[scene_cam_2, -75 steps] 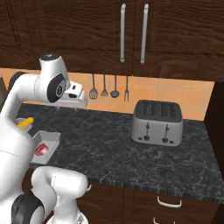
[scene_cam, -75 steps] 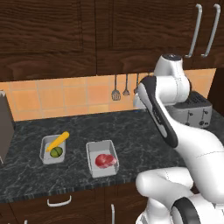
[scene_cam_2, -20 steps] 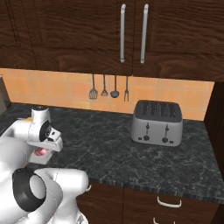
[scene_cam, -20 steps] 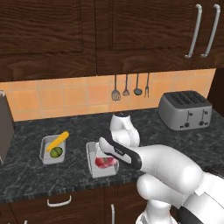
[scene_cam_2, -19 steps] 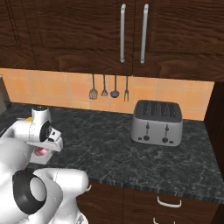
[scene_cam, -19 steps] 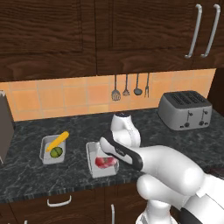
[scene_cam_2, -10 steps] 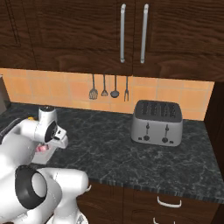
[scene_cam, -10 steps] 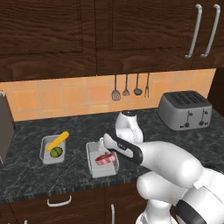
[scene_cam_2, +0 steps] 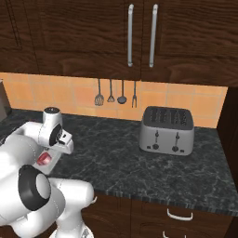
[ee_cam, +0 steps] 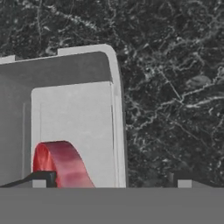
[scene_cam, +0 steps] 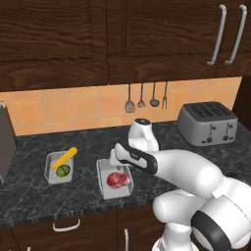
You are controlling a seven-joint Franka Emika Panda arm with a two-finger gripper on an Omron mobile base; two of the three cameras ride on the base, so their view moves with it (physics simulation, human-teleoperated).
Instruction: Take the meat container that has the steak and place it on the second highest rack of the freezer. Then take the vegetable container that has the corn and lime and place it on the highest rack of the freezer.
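We: tool (ee_cam: 112, 180) jaws apart, straddling white plastic steak tray (scene_cam: 113, 179) wall at frame centre | nothing gripped | both trays still on table (scene_cam: 29, 196)

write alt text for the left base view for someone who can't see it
A white robot arm reaches down with its open gripper over the meat container holding a red steak on a dark counter. To the left, another container holds corn and a lime.
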